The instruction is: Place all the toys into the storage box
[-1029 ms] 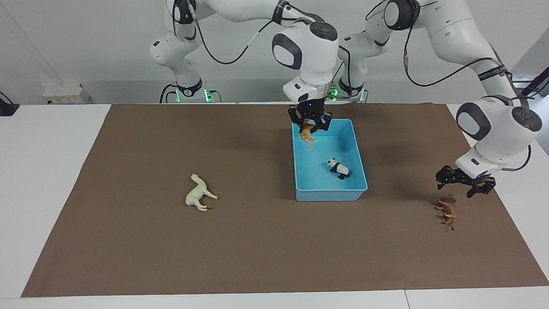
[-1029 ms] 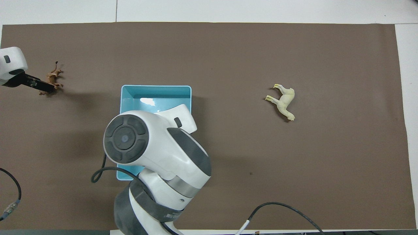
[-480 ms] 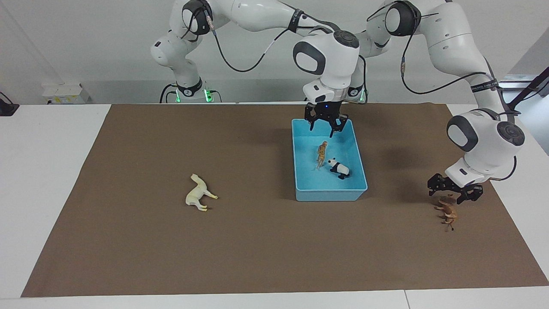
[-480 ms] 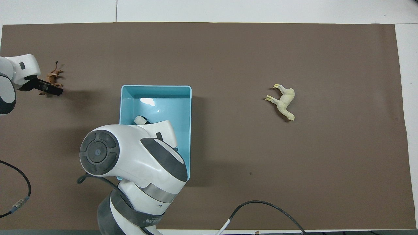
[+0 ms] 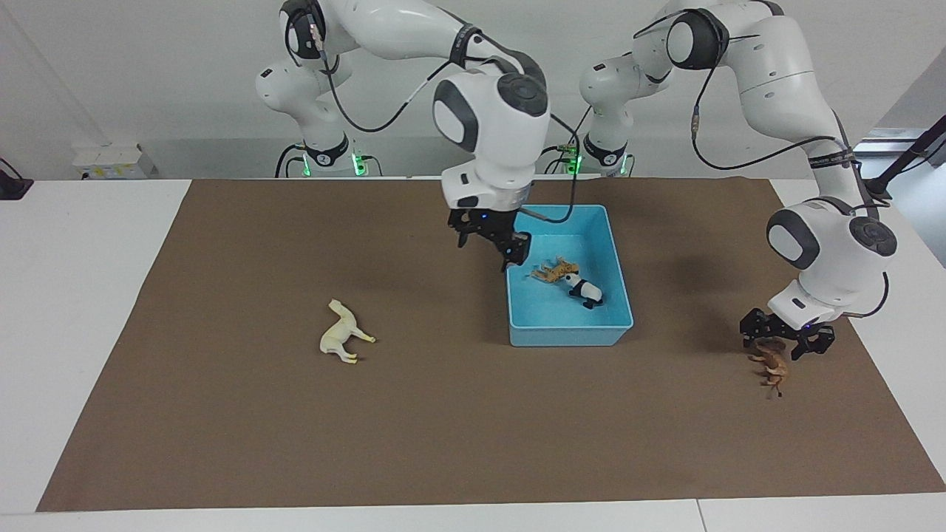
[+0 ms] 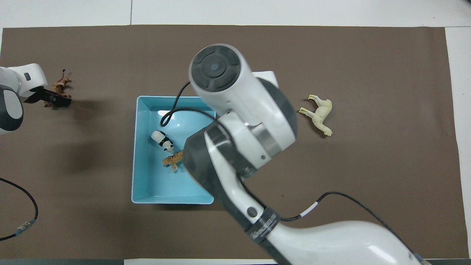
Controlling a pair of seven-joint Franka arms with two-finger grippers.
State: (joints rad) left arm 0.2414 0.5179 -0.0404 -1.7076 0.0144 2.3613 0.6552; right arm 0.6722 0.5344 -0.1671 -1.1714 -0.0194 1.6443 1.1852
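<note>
The light blue storage box (image 5: 569,325) holds the orange tiger (image 5: 554,272), lying on its side, and the black-and-white panda (image 5: 584,290) beside it. Both also show in the overhead view: the tiger (image 6: 173,160) and the panda (image 6: 163,140) in the box (image 6: 137,165). My right gripper (image 5: 491,238) is open and empty over the box's wall toward the right arm's end. The cream-white horse (image 5: 341,334) lies on the mat toward that end. My left gripper (image 5: 785,340) is open, low over the brown maned lion (image 5: 770,366), at its end nearer the robots.
A brown mat (image 5: 443,428) covers the white table. In the overhead view the right arm's wrist covers its own gripper and part of the box. The horse (image 6: 319,115), the brown animal (image 6: 60,84) and the left gripper (image 6: 51,99) show there.
My right gripper let go of the tiger, which dropped into the box beside the panda, then swung toward the right arm's end. My left gripper came down onto the brown animal.
</note>
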